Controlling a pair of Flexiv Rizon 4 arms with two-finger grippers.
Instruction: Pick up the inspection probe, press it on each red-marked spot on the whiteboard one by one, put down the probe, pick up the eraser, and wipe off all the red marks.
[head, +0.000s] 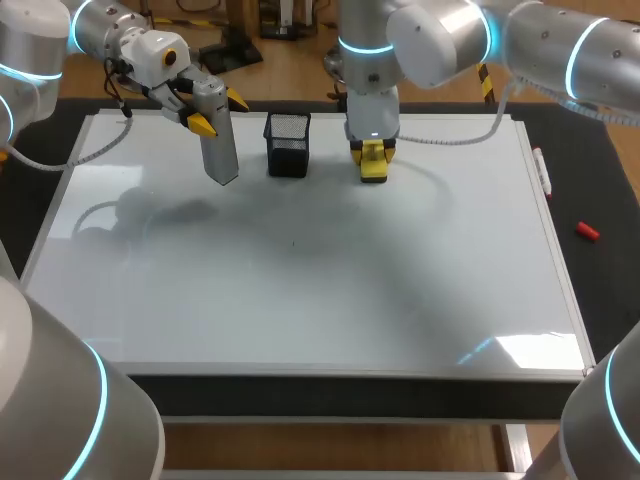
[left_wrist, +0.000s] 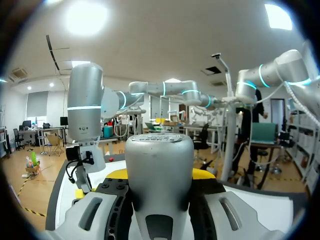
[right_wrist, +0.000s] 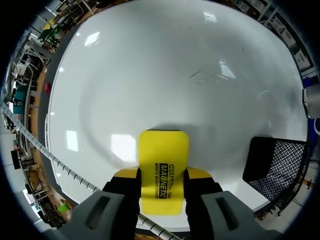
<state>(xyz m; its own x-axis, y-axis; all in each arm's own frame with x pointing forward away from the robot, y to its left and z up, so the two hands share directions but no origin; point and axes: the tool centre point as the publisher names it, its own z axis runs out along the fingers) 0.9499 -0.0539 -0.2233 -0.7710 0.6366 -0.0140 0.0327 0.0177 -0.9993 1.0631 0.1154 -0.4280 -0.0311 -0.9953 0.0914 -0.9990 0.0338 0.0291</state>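
My left gripper (head: 207, 113) is shut on the grey inspection probe (head: 219, 150), which hangs tip-down above the far left of the whiteboard (head: 300, 280). In the left wrist view the probe (left_wrist: 159, 150) fills the gap between the yellow tips of the gripper (left_wrist: 160, 175). My right gripper (head: 373, 150) is shut on the yellow eraser (head: 373, 165) at the board's far edge, right of centre. The right wrist view shows the eraser (right_wrist: 164, 165) clamped in the gripper (right_wrist: 163, 176), low over the whiteboard (right_wrist: 150, 75). Whether it touches the board I cannot tell. The board looks white, with only faint grey streaks (right_wrist: 202, 75).
A black mesh pen holder (head: 288, 143) stands on the board's far edge between the two grippers, and beside the eraser in the right wrist view (right_wrist: 277, 167). A marker (head: 541, 170) lies along the board's right edge, and a small red cap (head: 587, 231) lies on the dark mat beyond.
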